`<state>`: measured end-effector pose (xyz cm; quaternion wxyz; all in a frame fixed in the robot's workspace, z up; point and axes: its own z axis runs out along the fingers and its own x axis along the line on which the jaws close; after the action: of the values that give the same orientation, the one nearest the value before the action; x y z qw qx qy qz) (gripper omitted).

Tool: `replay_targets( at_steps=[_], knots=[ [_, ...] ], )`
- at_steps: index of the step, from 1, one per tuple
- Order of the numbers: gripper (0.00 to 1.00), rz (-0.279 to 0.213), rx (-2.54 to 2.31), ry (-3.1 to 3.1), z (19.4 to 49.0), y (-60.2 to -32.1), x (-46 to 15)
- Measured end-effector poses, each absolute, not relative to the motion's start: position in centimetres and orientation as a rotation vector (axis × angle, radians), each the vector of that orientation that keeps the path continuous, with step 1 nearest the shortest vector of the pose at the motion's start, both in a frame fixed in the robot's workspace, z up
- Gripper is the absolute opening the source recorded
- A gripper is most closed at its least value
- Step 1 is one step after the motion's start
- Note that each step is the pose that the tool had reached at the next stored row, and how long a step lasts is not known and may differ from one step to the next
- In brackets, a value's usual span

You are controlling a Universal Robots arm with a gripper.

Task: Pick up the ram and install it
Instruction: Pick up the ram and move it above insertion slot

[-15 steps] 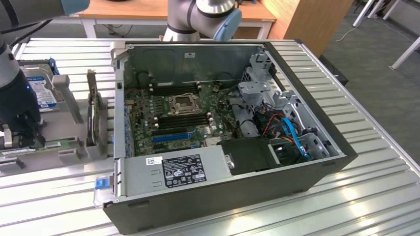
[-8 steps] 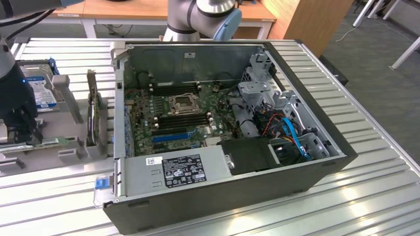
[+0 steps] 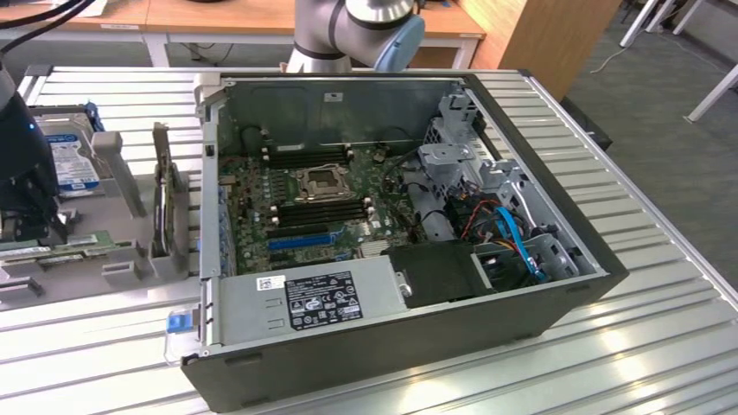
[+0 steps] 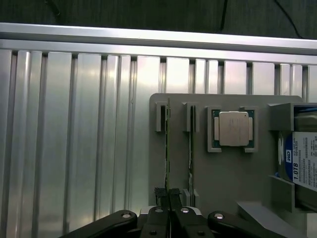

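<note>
The fingers point(image 4: 160, 199) are clenched almost together on the near end of the ram point(image 4: 167, 144), a thin green stick standing on edge. From this angle they seem to pinch its two faces, though the contact itself is hard to make out. The ram is just above its slot in a grey holder point(image 4: 223, 183), already lifted out. Just beside it, in the next slot and parallel to it, stands a second ram stick point(image 4: 190, 148). Beyond that one, a square silver processor chip point(image 4: 233, 128) lies flat in its own recess of the holder. A hard drive point(image 4: 303, 163) with a blue and white label rests at the holder's far side.

The holder lies on a ribbed metal desk point(image 4: 74, 139). In the exterior view the dark arm point(image 3: 23, 164) reaches down over the holder at the exterior view's left. An open computer case point(image 3: 461, 346) lies on its side in the middle of the desk, well apart from the fingers. Its motherboard point(image 3: 300, 203) faces up, with a blue slot point(image 3: 302, 239) on its near part.
</note>
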<state>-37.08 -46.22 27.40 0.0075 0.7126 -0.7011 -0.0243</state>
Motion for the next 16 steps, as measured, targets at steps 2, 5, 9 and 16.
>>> replay_targets(
  at_steps=[2, 5, 9, 16],
  knots=[
    [0.12, -0.076, 2.228, -2.192, 27.7, -46.2, -37.1],
    [0.12, -0.076, 2.228, -2.192, 28.3, -46.2, -37.1],
    [0.12, -0.076, 2.228, -2.192, 29.0, -46.2, -37.1],
    [0.12, -0.076, 2.228, -2.192, 30.2, -46.2, -37.1]
  ],
)
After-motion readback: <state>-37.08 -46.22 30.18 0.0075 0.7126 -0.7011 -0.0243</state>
